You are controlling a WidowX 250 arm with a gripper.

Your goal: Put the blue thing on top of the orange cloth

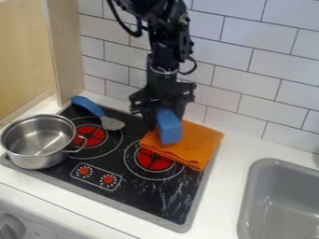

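Gripper (163,112) clamps blue block (169,128) between its fingers over orange cloth (200,141) at back-right corner of stove (149,191), presumably for placement.

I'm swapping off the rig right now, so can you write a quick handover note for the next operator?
Pincer: closed on the blue block, pointing down.
Block: in front of or over the left part of the orange cloth; I can't tell if it touches.
Cloth: folded, across the stove's back right corner.
Done: block gripped and brought to the cloth.
Left: set it down on the cloth if it isn't resting there, let go, back the arm away.
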